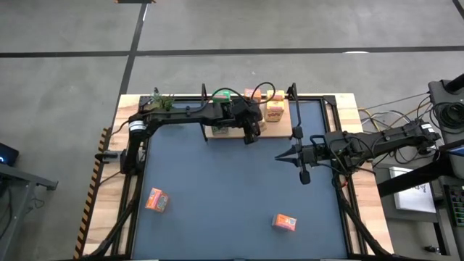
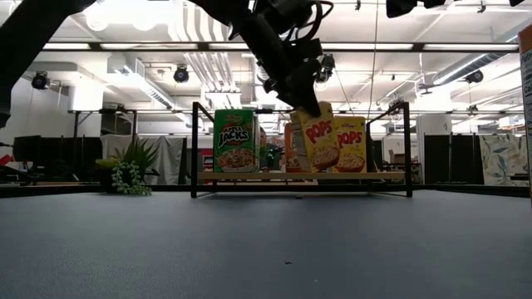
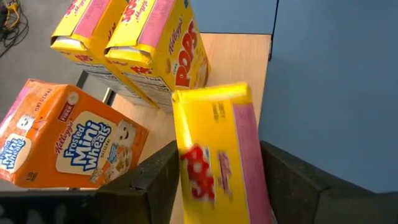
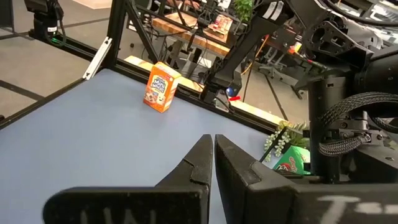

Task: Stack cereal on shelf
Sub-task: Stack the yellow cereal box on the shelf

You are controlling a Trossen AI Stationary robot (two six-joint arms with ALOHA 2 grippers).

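Observation:
My left gripper hangs over the light-wood shelf and is shut on a yellow Pops cereal box, which is tilted. Two more yellow Pops boxes stand on the shelf board beside it, one of them showing in the low view. A green Apple Jacks box stands near the shelf's left end. An orange Mini Wheats box is behind them. My right gripper is shut, over the mat to the right of the shelf's front, holding nothing. My left gripper pinches the yellow Pops box between its two fingers, one on each opposite face near its upper end. The fingers come from above, slanting down. The box sits tilted with its lower end just above the shelf board; whether it touches, I cannot tell.
Two orange Mini Wheats boxes lie on the dark-blue mat, one near the left front and one right of centre front. A green plastic plant stands at the shelf's left. Black posts rise at the shelf's ends. The mat's middle is bare.

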